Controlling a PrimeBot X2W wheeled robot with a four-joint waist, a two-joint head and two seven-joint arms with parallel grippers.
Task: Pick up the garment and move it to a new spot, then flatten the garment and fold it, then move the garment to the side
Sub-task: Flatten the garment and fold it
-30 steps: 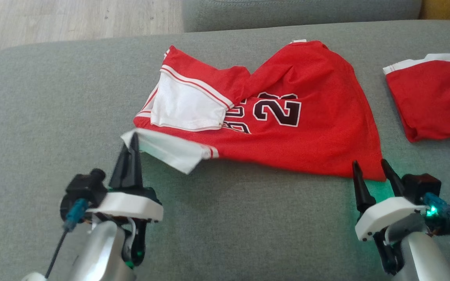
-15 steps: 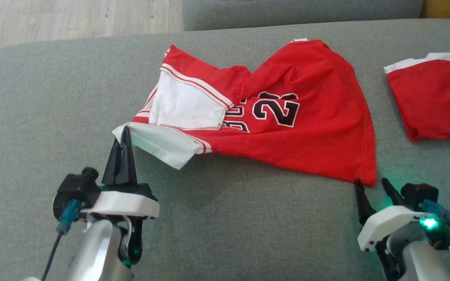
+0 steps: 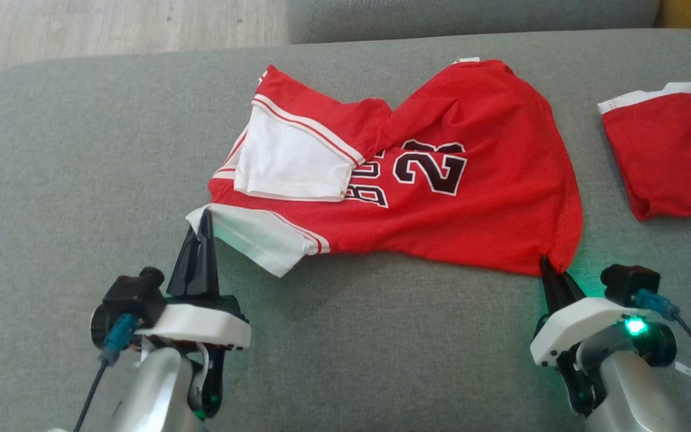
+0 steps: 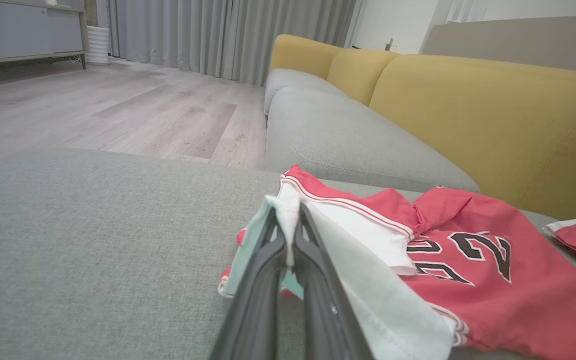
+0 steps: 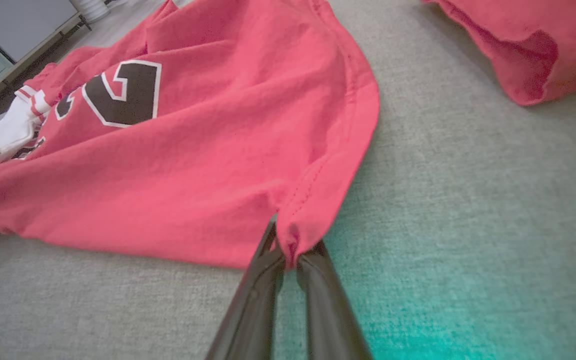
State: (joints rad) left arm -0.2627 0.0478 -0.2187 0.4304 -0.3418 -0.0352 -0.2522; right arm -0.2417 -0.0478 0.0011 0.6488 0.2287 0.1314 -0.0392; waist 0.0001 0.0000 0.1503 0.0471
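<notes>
The garment, a red jersey with a black, white-outlined "23", lies crumpled on the middle of a grey sofa seat, its number facing up. One white side panel is folded over the red cloth beside the lettering and covers part of it.

The left hand is clenched on the near left corner of the garment, where a second white panel is drawn out towards it. In the left wrist view this white cloth is pinched between the two dark fingers and drapes over them.

The right hand is clenched on the near right corner. In the right wrist view the red stitched hem is bunched between its fingertips, and a green glow falls on the cushion just beside them. Between the two hands the near edge of the garment runs across the cushion.

A second red cloth with a white edge lies folded on the same seat, to the robot's right and apart from the garment. Beyond the seat are a wooden floor, a further grey cushion, a yellow backrest and grey curtains.
</notes>
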